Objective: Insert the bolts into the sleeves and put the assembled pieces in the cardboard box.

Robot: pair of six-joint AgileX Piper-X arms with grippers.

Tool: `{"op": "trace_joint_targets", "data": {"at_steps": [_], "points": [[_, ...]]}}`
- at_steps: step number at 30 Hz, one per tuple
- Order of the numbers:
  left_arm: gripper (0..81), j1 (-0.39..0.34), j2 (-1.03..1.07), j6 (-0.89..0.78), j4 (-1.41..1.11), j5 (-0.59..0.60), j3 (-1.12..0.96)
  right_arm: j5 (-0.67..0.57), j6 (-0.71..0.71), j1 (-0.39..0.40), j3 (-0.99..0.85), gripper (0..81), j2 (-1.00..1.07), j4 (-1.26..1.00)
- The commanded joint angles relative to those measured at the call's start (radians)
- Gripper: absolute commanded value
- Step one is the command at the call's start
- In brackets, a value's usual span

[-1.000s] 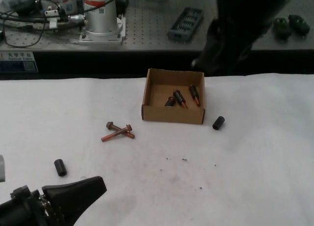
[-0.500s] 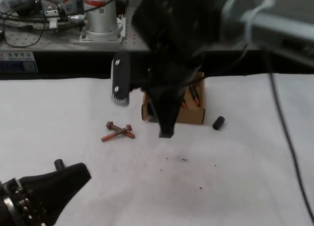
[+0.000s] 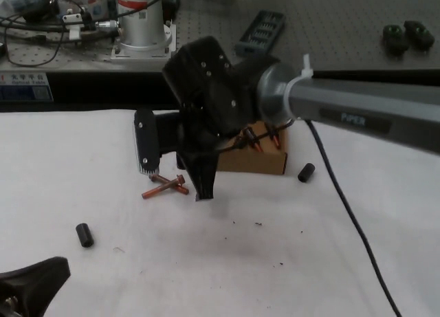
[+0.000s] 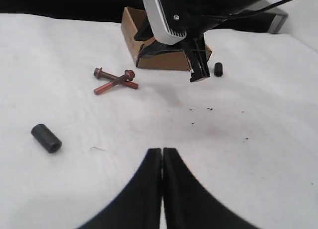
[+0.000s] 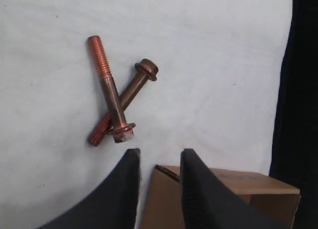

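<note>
Bolts [image 5: 111, 97], 2, lie crossed near the spread right pincer [image 5: 160, 153].

Two copper-coloured bolts [image 5: 116, 105] are lying crossed over each other near the cardboard box [image 3: 256, 163], out in front of it. One black sleeve [image 3: 306, 172] is lying just beside the box's front corner, and a second sleeve [image 3: 84, 234] is lying well apart from the box, beyond the bolts. Assembled pieces [image 3: 258, 145] are resting inside the box.

The bolts [image 5: 112, 90] were copper-coloured metal with a dull shine. The sleeve [image 4: 46, 138] looked matt black, the cardboard box [image 3: 258, 162] matt brown, the bench cover [image 4: 258, 154] white and fibrous.
</note>
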Motion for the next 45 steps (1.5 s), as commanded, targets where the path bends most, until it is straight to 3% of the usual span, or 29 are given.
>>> {"op": "trace_joint_targets", "data": {"at_steps": [1, 18, 20, 21, 29, 38, 40, 45], "points": [[0.6, 0.001, -0.042, 0.121, 0.212, -0.081, -0.06, -0.005, -0.018, 0.003, -0.009, 22.6, 0.031, -0.017], [0.6, 0.001, -0.042, 0.121, 0.274, -0.09, -0.06, -0.001, -0.018, 0.014, -0.017, 21.1, 0.153, -0.085], [0.6, 0.001, -0.042, 0.121, 0.271, -0.09, -0.05, 0.048, -0.018, 0.017, -0.018, 12.9, 0.164, -0.094], [0.6, 0.001, -0.042, 0.121, 0.27, -0.09, -0.042, 0.085, -0.018, 0.017, -0.018, 5.0, 0.168, -0.1], [0.6, 0.001, -0.042, 0.11, 0.186, -0.09, 0.036, 0.239, 0.024, 0.044, -0.018, 7.4, 0.133, -0.037], [0.6, 0.001, -0.042, 0.107, 0.185, -0.09, 0.037, 0.23, 0.304, 0.103, -0.018, 7.4, -0.073, 0.224], [0.6, 0.001, -0.042, 0.105, 0.185, -0.09, 0.037, 0.216, 0.421, 0.113, -0.018, 7.4, -0.134, 0.338], [0.6, 0.001, -0.042, 0.082, 0.188, -0.09, 0.037, 0.193, 0.904, 0.106, -0.018, 7.4, -0.251, 0.57]]}}
